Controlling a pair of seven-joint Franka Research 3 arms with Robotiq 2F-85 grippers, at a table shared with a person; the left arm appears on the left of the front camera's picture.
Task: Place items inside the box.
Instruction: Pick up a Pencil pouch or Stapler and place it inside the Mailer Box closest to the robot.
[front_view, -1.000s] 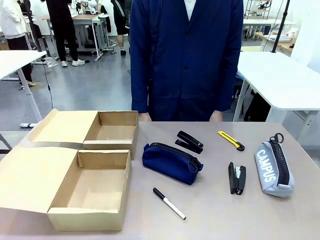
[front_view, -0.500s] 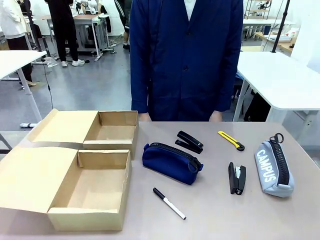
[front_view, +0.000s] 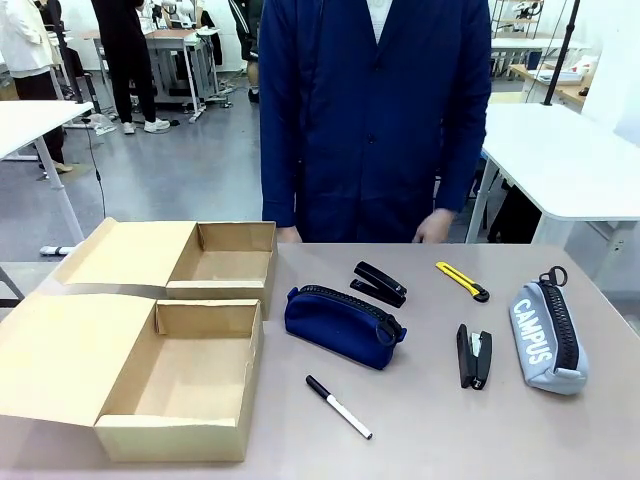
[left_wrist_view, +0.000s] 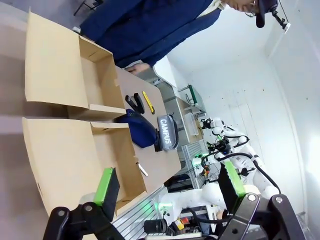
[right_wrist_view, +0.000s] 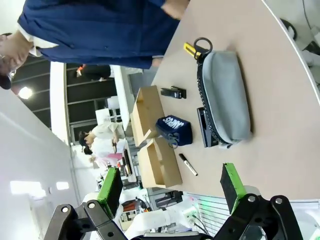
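I judge that nothing is packed yet. On the beige worktop (front_view: 430, 440), the near box (front_view: 170, 438) and far box (front_view: 235, 238) stand empty at my left. The grey case (front_view: 548, 338), navy case (front_view: 340, 327), far stapler (front_view: 379, 284), near stapler (front_view: 474, 355), knife (front_view: 462, 281) and marker (front_view: 338, 407) lie to their right. My left tool (left_wrist_view: 168, 182) and right tool (right_wrist_view: 170, 187) hang wide open and empty. The next move should be to pick up the navy case, which is nearest the boxes. Behind is a workshop, and the person's hand (front_view: 436, 226) is blurred, perhaps reaching.

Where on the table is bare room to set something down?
Bare: the near strip of table right of the marker pen, robot-side of the near stapler and grey CAMPUS pencil case. Crowded: around the navy pencil case, far stapler and yellow utility knife.
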